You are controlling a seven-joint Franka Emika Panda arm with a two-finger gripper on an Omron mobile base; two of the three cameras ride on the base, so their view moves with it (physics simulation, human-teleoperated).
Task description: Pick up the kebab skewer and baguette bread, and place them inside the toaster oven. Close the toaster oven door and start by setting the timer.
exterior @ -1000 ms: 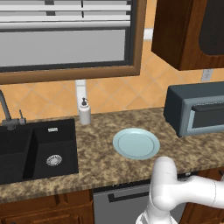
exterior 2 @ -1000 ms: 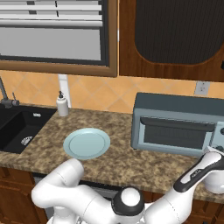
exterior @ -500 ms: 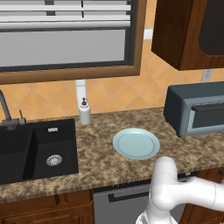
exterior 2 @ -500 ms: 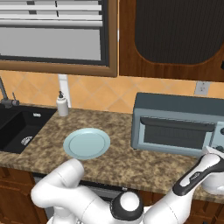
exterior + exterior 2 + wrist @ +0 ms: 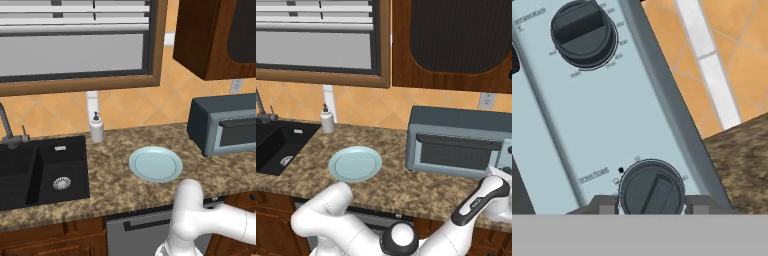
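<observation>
My hand has edged lower at the right edge of the right base view, onto the toaster oven (image 5: 456, 142) with its door (image 5: 457, 151) shut. In the hand view my jaws (image 5: 652, 204) stand wide, fingertips (image 5: 607, 204) flanking the timer knob (image 5: 652, 189) at bottom centre: I judge only setting the timer remains.

base views: rear left/right, looking down 12 o'clock, share toaster oven (image 5: 456, 145) | hand view: close on its panel
</observation>
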